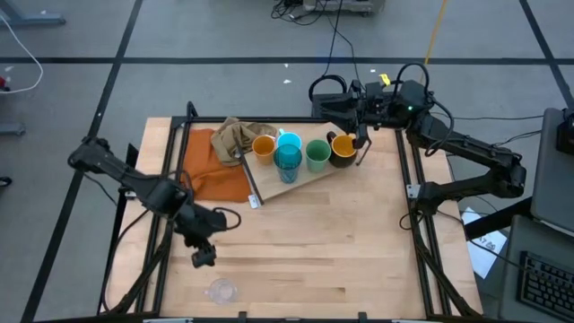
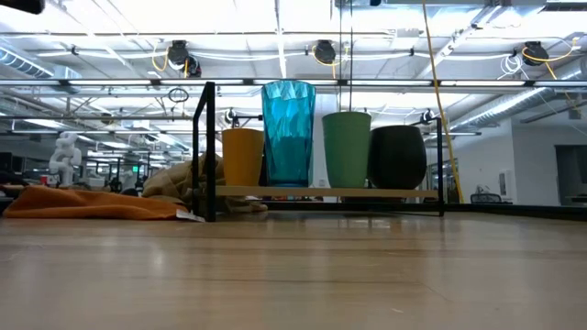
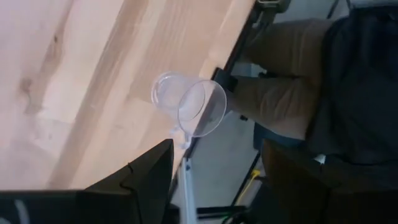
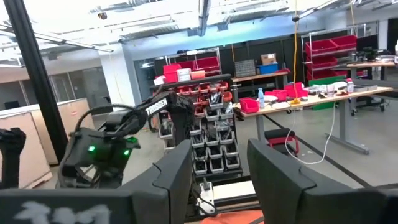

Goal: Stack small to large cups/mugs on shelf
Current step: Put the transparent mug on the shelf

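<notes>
Four vessels already stood in a row on the shelf (image 1: 309, 182) — the orange cup (image 1: 264, 146), teal tumbler (image 1: 287, 161), green cup (image 1: 317, 154) and black mug (image 1: 343, 149) — with the light-blue mug (image 1: 289, 140) just behind the tumbler. The clear glass (image 1: 221, 290) lay alone near the table's front edge. The left gripper (image 1: 203, 257), fingers parted and empty, hung just short of it; fetching it looked the step in hand, calling for a descent and closure. The right gripper (image 4: 217, 180), part-open and empty, waited raised by the black mug.

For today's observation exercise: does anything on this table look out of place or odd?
Yes: the clear glass sits alone at the table's near edge, far from the light wooden shelf holding the other cups. The left pincer hovers near it, open and empty.
</notes>
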